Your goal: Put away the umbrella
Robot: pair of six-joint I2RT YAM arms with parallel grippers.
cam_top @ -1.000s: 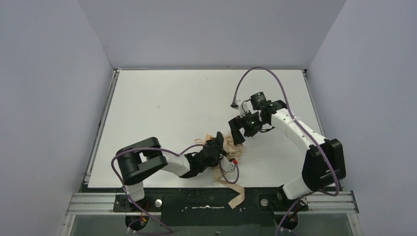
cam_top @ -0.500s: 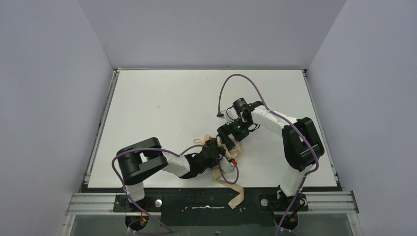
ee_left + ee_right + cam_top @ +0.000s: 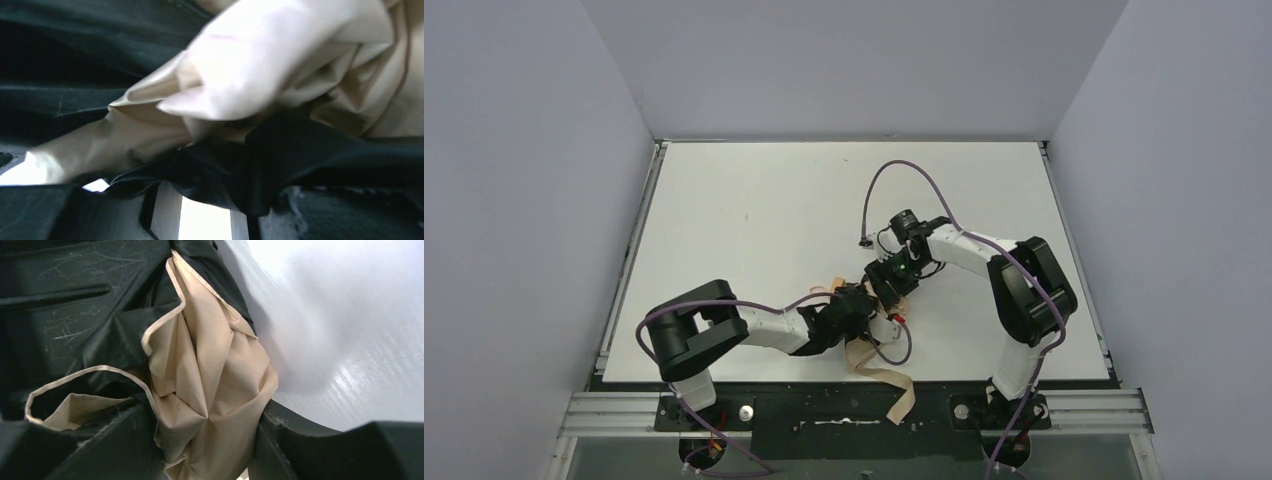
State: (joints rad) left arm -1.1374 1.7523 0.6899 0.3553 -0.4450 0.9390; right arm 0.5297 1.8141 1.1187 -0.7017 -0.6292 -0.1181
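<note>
White table (image 3: 754, 220): one umbrella (image 3: 210, 390), clamped by left gripper (image 3: 860, 301), right gripper (image 3: 886, 285).

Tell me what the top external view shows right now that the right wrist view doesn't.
Only top external: the left gripper and right gripper meeting at the umbrella near the front edge of the table, with a tan strip of the umbrella trailing over that edge.
Only right wrist: close-up folds of tan fabric with a piped hem and black underside, bunched between the right gripper's fingers.
Both: the umbrella's tan fabric, the right gripper and the white table.
</note>
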